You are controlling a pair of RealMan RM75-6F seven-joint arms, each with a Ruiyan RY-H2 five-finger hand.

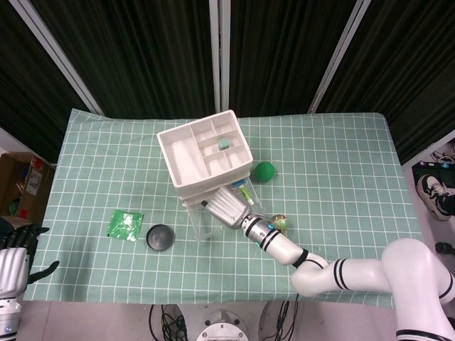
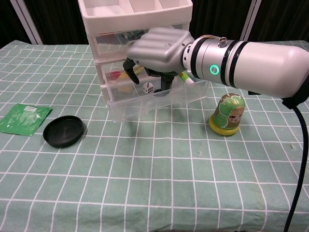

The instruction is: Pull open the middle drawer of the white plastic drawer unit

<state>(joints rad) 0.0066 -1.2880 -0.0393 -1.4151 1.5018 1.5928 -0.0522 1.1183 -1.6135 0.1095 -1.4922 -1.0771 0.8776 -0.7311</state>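
1. Our right hand (image 2: 157,50) hangs over the front of the white drawer unit (image 1: 206,156), fingers curled down into a pulled-out drawer (image 2: 159,94); we cannot tell whether they grip anything.
2. Our left hand (image 1: 15,256) waits well left of the unit, fingers apart, holding nothing.
3. We judge that drawer already well out; which tier it is stays unclear, so little may remain.

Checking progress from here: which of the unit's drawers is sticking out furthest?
The drawer holding the die. Its clear front juts well forward of the unit, under the right hand.
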